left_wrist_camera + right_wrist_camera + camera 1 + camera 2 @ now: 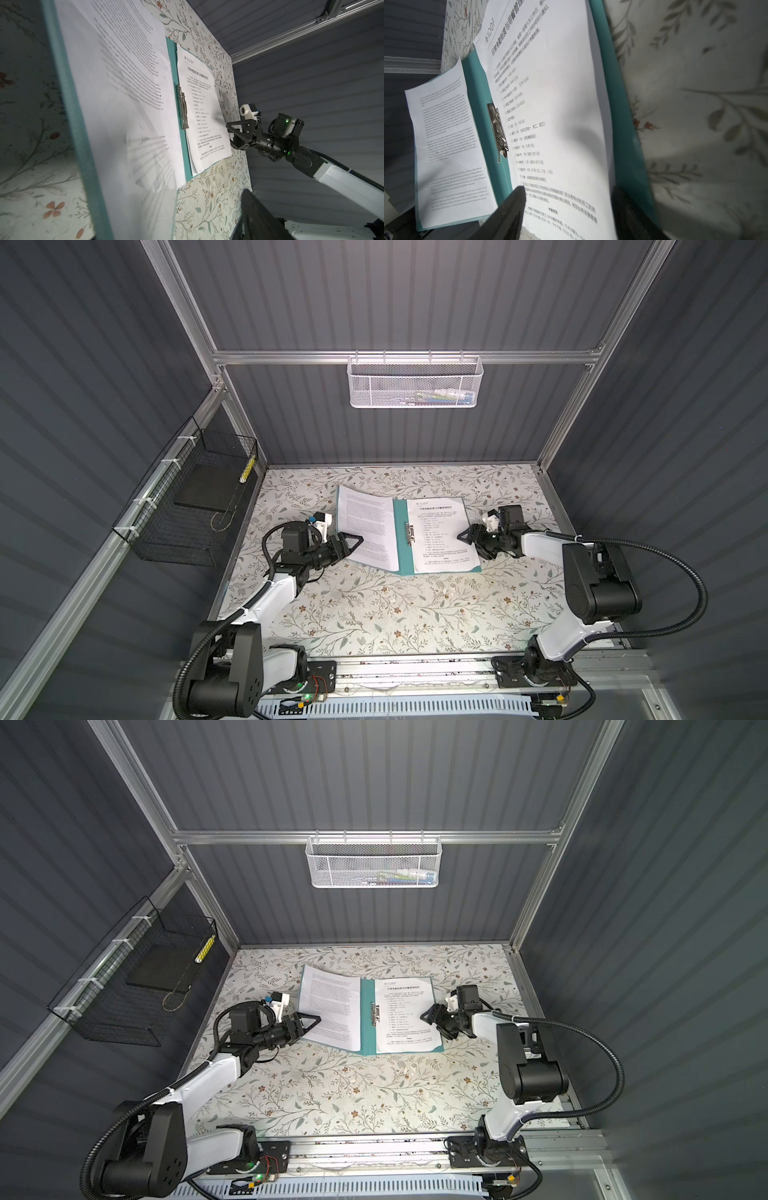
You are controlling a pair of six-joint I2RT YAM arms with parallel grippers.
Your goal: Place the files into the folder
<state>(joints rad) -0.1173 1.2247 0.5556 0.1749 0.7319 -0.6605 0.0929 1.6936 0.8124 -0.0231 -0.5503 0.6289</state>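
Observation:
The teal folder (400,545) lies open on the floral cloth, its metal clip (409,533) along the spine. One printed sheet of the files (440,535) rests flat on the right cover. Another sheet (368,526) covers the left cover, whose outer edge looks slightly raised. My left gripper (357,540) sits at that sheet's outer edge; in the left wrist view one finger (261,220) shows well clear of the paper, so the jaws stand open. My right gripper (569,207) hovers open over the right sheet's outer edge, also seen in a top view (426,1016).
A black wire basket (183,526) on the left wall holds a flat black slab (203,489). A white mesh basket (415,383) hangs on the back rail. Floral cloth (374,605) stretches in front of the folder, with aluminium frame posts around it.

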